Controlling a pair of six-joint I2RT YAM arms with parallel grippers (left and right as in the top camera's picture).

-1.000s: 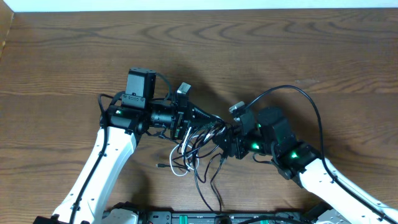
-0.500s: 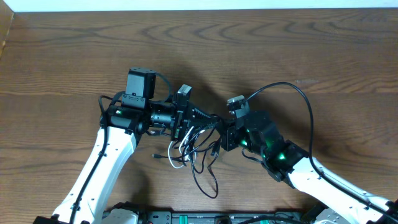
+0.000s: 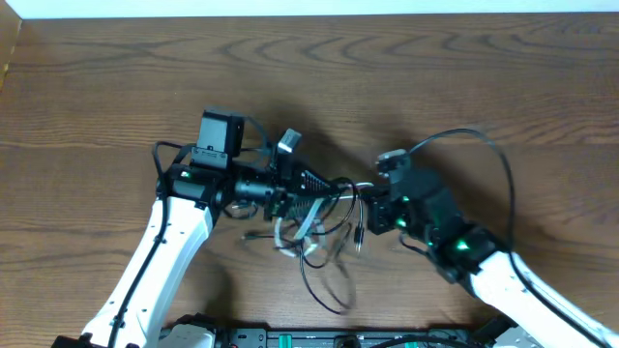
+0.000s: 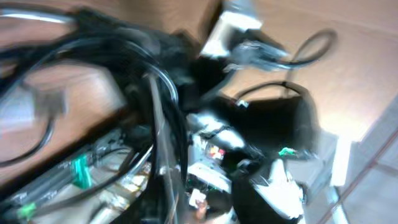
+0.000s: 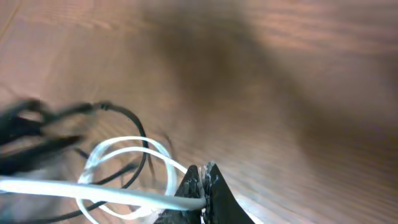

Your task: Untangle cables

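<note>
Separating the strands wants a slow pull along the white cable (image 5: 124,196), which the right gripper (image 5: 203,186) has pinched. The tangle (image 3: 314,230) sits between both grippers. Left gripper (image 3: 308,184) grip unreadable, too blurred. Snag risk: knots tightening.

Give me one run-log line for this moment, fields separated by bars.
task: untangle cables | left gripper: at cable bundle, grip unclear | right gripper: shut on white cable | state: tangled, strung between both arms
</note>
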